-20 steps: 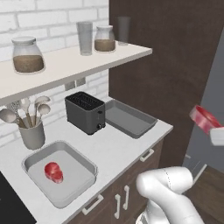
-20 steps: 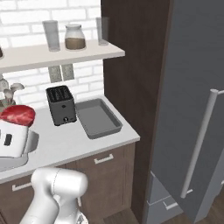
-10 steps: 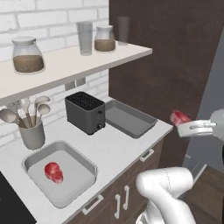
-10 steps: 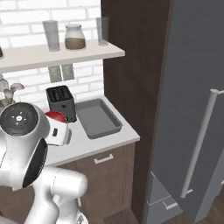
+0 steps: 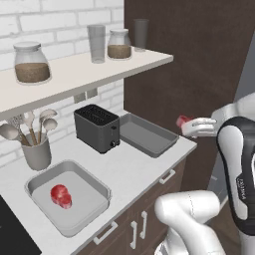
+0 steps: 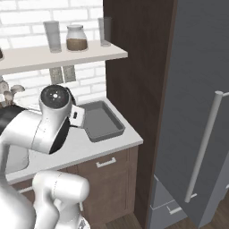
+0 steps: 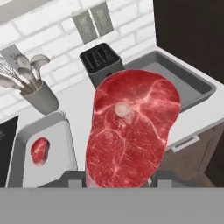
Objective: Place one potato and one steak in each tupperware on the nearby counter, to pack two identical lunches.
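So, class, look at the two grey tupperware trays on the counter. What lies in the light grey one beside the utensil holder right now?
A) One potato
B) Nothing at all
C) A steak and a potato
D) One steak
D: the light grey tray holds a single red steak and nothing else, as the left base view and the hand view both show.

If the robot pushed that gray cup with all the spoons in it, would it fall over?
Probably it could tip. The utensil cup is tall, and its spoons stick out well above the rim, so it looks top-heavy. A low, gentle push would more likely slide it along the smooth counter.
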Tool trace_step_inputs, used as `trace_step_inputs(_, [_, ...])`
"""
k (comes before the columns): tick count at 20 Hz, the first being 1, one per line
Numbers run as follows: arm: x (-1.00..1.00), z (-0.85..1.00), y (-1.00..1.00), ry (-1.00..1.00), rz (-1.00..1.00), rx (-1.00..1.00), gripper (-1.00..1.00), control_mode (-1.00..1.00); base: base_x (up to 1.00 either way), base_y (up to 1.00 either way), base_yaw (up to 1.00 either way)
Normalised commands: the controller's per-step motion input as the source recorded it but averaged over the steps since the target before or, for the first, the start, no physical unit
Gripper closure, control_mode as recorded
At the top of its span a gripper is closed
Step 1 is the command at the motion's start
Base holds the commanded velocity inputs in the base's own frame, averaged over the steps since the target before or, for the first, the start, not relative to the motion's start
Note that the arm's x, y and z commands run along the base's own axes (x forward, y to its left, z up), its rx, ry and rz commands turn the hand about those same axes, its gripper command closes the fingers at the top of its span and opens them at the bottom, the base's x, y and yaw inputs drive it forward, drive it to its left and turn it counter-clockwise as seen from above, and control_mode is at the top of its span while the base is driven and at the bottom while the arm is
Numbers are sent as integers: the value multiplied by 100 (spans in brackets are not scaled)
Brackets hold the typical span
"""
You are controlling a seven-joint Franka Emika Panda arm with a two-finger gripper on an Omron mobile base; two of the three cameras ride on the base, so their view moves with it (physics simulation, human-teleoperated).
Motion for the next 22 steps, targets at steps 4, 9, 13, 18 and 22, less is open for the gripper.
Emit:
trace_step_inputs(4, [100, -49, 0, 19, 5, -8, 100, -100, 0, 0, 0])
trace_step_inputs(9, [96, -65, 0, 6, 3, -16, 100, -100, 0, 0, 0])
trace_step_inputs(13, [74, -91, 2, -5, 3, -4, 100, -100, 0, 0, 0])
trace_step_inputs(18, [75, -32, -2, -1, 6, 0, 100, -100, 0, 0, 0])
trace_step_inputs(22, [45, 12, 0, 0, 1, -5, 100, -100, 0, 0, 0])
